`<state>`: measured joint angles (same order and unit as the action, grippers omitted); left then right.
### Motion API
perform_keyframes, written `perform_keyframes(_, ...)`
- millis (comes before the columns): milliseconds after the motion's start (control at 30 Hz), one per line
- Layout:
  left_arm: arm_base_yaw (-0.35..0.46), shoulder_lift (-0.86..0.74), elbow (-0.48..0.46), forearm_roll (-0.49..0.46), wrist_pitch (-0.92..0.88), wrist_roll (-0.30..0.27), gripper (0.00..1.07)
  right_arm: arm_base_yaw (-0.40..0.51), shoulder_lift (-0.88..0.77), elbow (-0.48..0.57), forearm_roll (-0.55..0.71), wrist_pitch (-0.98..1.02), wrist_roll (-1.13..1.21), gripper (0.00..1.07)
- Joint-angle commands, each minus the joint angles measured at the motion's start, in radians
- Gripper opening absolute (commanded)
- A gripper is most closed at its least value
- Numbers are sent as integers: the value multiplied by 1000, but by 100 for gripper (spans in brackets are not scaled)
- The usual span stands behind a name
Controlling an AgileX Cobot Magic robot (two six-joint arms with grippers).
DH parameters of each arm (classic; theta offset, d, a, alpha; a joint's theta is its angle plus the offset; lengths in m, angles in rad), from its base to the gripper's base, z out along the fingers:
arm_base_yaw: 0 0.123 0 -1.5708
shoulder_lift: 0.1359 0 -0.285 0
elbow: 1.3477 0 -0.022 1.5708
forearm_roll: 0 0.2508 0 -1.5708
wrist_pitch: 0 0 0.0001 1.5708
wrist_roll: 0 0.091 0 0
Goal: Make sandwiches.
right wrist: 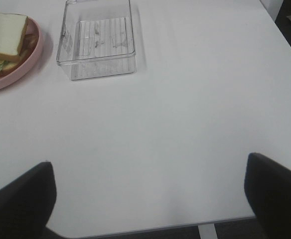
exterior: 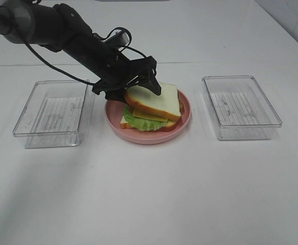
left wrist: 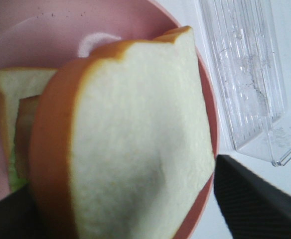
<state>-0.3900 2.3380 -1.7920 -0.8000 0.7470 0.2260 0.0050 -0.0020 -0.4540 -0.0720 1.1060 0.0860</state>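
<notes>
1. The white table (exterior: 149,194) filled the frame, a clear tray (exterior: 52,113) at left and another (exterior: 241,106) at right.
2. The pink plate (exterior: 182,122) sat at centre, carrying the sandwich.
3. The top bread slice (exterior: 154,101) lay tilted on cheese (exterior: 145,115) and lettuce (exterior: 139,122); it looked light, stiff and smooth, best pinched by its crust edges.
4. My left gripper (exterior: 141,88) straddled that slice; I couldn't tell whether it was pinching.
5. My right gripper (right wrist: 148,199) stood spread wide, holding nothing.

white bread slice (exterior: 156,99) with orange-brown crust, green lettuce (exterior: 141,122), yellow cheese (exterior: 148,115), pink plate (exterior: 139,137), black gripper (exterior: 139,84)
</notes>
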Motion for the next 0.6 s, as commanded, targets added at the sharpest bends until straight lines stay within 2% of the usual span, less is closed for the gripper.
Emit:
perform_keyframes(33, 0, -37, 1, 29, 0, -9, 89, -7, -32, 4, 2, -7, -7, 98)
perform_keyframes(167, 0, -65, 1, 60, 7, -27, 89, -7, -32, 4, 2, -7, -7, 98)
perform_keyframes(200, 0, -71, 1, 76, 11, -41, 89, -7, -32, 4, 2, -7, -7, 98)
perform_keyframes(233, 0, -92, 1, 131, 19, -107, 89, -7, -32, 4, 2, -7, -7, 98)
perform_keyframes(267, 0, -92, 1, 131, 19, -107, 89, -7, -32, 4, 2, -7, -7, 98)
perform_keyframes(300, 0, -117, 1, 194, 42, -149, 89, -7, -32, 4, 2, -7, -7, 98)
perform_keyframes(367, 0, -128, 1, 230, 53, -169, 89, -7, -32, 4, 2, -7, -7, 98)
perform_keyframes(400, 3, -157, 1, 315, 70, -226, 89, -7, -32, 4, 2, -7, -7, 98)
perform_keyframes(433, 3, -157, 1, 315, 70, -226, 89, -7, -32, 4, 2, -7, -7, 98)
perform_keyframes(467, 3, -186, 1, 404, 85, -275, 91, -7, -32, 4, 2, -7, -7, 98)
perform_keyframes(500, 3, -186, 1, 404, 85, -275, 91, -7, -32, 4, 2, -7, -7, 98)
perform_keyframes(533, 3, -203, 1, 444, 95, -297, 92, -7, -32, 4, 2, -7, -7, 98)
perform_keyframes(567, 3, -236, 1, 525, 145, -312, 98, -7, -32, 4, 2, -7, -7, 98)
perform_keyframes(600, 3, -236, 1, 525, 145, -312, 98, -7, -32, 4, 2, -7, -7, 98)
